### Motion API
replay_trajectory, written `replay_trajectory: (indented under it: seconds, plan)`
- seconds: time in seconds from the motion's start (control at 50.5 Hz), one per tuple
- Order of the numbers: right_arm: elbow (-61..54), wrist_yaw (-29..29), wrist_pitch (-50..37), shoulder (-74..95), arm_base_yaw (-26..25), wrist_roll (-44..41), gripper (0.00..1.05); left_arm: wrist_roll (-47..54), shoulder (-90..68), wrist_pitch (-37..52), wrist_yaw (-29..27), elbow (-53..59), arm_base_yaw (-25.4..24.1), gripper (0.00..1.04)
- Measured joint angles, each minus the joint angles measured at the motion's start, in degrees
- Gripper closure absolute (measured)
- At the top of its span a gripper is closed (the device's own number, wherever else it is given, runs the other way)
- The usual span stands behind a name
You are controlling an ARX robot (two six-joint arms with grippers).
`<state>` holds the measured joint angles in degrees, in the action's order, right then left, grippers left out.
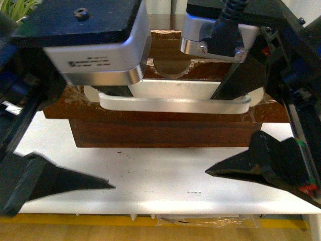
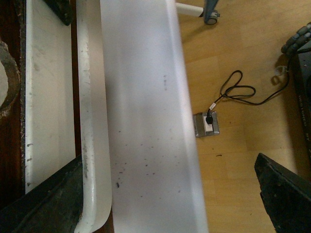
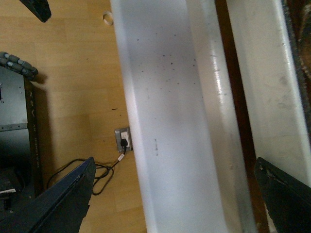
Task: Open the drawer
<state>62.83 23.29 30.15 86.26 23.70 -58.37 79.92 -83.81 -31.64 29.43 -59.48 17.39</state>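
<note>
**Both end effectors spread wide at the taped white handle**

Nearest the camera in the front view runs the white tabletop (image 1: 165, 175), lightly speckled with dark flecks, with a yellow strip (image 1: 75, 219) along its front edge. The wrist views look past that edge to a pale wooden floor (image 2: 233, 73), where a floor socket (image 2: 206, 124) takes a black cable (image 2: 238, 92) lying in loose loops.

The left end effector (image 2: 167, 160) is spread wide. One finger hangs over the floor, and the other seems to be tucked behind the bar on the drawer side. The right end effector (image 3: 175, 161) is just as wide and mirrors it.

Just beyond them the drawer (image 1: 60, 108) stands at the middle of the tabletop, dark brown and scuffed. Its long white handle (image 1: 175, 104) lies across the front, between the two arms. Under it sits a plain dark wooden front (image 1: 165, 133). A half-round notch (image 1: 173, 68) cuts the drawer's rim above the handle. The wrists hide the inside, so its contents cannot be told.

Farthest off, green leaves (image 1: 20, 7) show at the left.
</note>
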Motion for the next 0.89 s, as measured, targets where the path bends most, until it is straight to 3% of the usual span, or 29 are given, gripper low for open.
replay_trajectory:
  seconds: [0.238, 0.515, 0.594, 0.752, 0.891]
  plan:
    - [-4.76, 2.03, -2.47, -4.85, 1.22, 1.53, 0.09, 0.52, 5.86, 1.90, 1.09, 5.53, 0.63, 0.06]
    - [-15.08, 7.54, -15.02, -17.09, -3.19, 12.41, 0.09, -11.43, 18.32, 15.96, 11.69, 14.86, -1.66, 0.06]
    - [-19.26, 6.60, -20.17, -21.94, -6.01, 16.44, 0.09, -17.68, 23.69, 23.67, 14.43, 19.43, -4.87, 0.06]
    - [-28.11, 3.74, -27.76, -32.04, -10.91, 24.22, 0.09, -33.42, 30.73, 40.52, 14.75, 28.72, -12.26, 0.06]
    - [-37.53, -1.95, -30.60, -44.44, -15.23, 30.97, 0.09, -52.09, 37.20, 53.13, 8.41, 39.30, -22.53, 0.06]
